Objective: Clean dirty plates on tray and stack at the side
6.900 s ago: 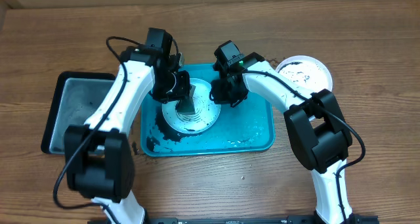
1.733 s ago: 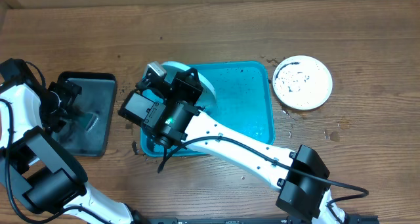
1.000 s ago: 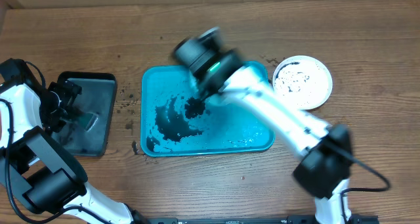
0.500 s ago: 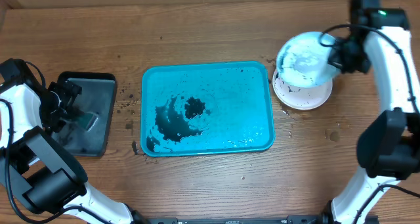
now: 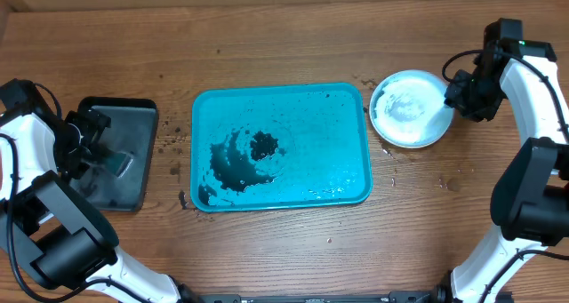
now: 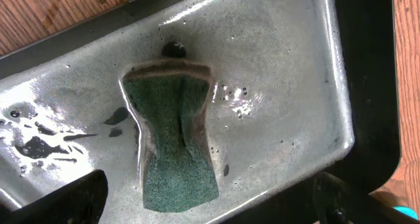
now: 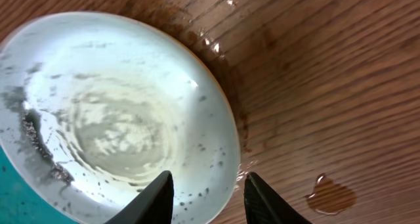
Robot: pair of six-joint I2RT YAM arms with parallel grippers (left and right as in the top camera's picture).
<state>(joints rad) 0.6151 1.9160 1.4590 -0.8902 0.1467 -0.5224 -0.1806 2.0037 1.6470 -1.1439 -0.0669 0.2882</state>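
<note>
— Where are the plates [image 5: 409, 109]?
— Stacked on the bench [image 5: 267, 36], right of the tray [image 5: 329, 134], pale one on top. My right claw [image 7: 207, 188] hangs parted over its right rim, holding nothing.
— And your left claw [image 6: 210, 204]?
— Spread wide above the sponge [image 6: 174, 138] in the black tray [image 6: 295, 86].

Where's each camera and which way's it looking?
Overhead: above the table, looking straight down at blue tray, black tray, plate; left arm and right arm show.
Left wrist: on left arm, looking down at green sponge in black tray; fingers show.
Right wrist: on right arm, looking down at the plate; fingers show.
Shared: overhead and right wrist see the plate.
</note>
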